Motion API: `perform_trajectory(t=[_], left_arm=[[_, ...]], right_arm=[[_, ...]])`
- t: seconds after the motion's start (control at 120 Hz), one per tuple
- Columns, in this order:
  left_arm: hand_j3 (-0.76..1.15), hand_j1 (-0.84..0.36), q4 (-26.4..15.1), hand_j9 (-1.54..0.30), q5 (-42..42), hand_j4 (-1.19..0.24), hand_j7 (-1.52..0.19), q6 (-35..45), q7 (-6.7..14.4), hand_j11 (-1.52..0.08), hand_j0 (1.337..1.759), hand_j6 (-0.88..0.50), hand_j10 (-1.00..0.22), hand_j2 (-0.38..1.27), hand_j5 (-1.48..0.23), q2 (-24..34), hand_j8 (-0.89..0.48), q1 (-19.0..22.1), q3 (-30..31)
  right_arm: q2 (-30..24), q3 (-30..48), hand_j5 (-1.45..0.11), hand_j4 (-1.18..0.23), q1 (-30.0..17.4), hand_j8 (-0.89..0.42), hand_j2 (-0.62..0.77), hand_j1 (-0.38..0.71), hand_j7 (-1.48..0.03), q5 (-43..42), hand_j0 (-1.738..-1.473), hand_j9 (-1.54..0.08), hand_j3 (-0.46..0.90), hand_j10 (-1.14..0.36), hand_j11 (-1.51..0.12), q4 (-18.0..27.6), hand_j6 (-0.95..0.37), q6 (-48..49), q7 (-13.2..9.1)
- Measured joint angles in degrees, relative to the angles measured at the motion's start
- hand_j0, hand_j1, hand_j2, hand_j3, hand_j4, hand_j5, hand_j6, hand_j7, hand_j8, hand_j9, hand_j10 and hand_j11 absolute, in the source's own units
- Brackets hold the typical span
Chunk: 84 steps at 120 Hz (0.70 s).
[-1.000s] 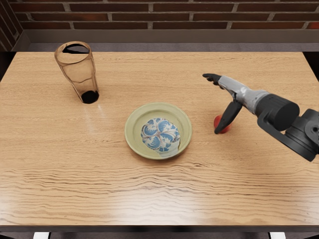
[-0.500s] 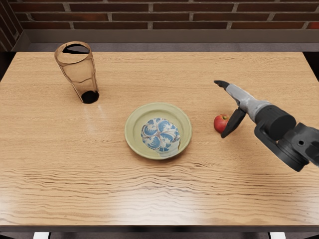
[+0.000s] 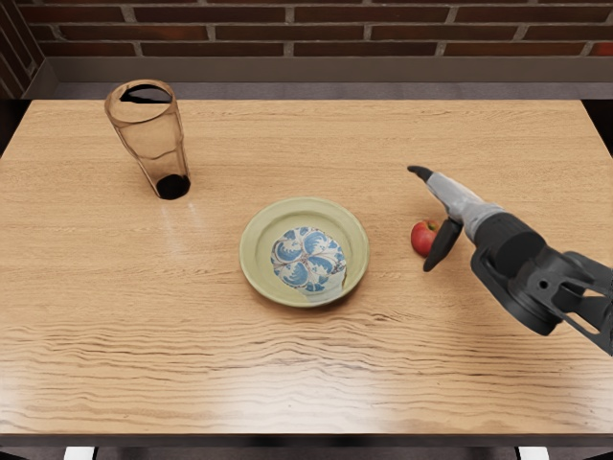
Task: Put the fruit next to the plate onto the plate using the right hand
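Observation:
A small red apple [image 3: 422, 236] lies on the table to the right of the plate [image 3: 257, 251], a green-rimmed dish with a blue and white pattern in its middle. My right hand [image 3: 433, 213] comes in from the right edge and sits just right of the apple, its fingers spread. The fingers point up and to the left above the fruit, and the dark thumb [image 3: 442, 245] hangs down along the apple's right side. Nothing is grasped. The left arm does not show.
A tall brown glass [image 3: 149, 139] stands at the back left of the wooden table [image 3: 306, 355]. A brick wall runs behind the table's far edge.
The right hand has drawn back to the right and lowered, uncovering the apple, then edged in close against the apple's right side. The apple and plate have not moved.

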Motion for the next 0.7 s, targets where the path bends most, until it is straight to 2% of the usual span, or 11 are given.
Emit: perform_trajectory(t=[0.117,0.4,0.7], left_arm=[[0.00,0.35,0.0,0.00,0.0,0.00,0.00,0.0,0.0,0.00,1.658,0.00,0.00,0.00,0.00,0.0,0.00,0.0,0.0],[0.00,0.35,0.0,0.00,0.0,0.00,0.00,0.0,0.0,0.00,1.658,0.00,0.00,0.00,0.00,0.0,0.00,0.0,0.0],[0.00,0.35,0.0,0.00,0.0,0.00,0.00,0.0,0.0,0.00,1.658,0.00,0.00,0.00,0.00,0.0,0.00,0.0,0.0]], right_arm=[[0.4,-0.1,-0.07,-0.06,-0.3,-0.06,-0.01,-0.28,-0.07,-0.1,-1.658,-0.07,0.00,-0.06,-0.07,-1.0,-0.06,-0.5,0.0],[1.9,0.3,-0.30,-0.23,-0.5,-0.23,-0.04,-0.07,-0.30,0.3,-1.658,-0.30,0.00,-0.23,-0.30,-1.5,-0.23,-0.6,0.0],[1.3,0.3,-0.39,-0.30,-0.9,-0.30,-0.06,0.01,-0.39,0.3,-1.658,-0.39,0.00,-0.30,-0.39,-1.3,-0.30,-0.6,0.0]])
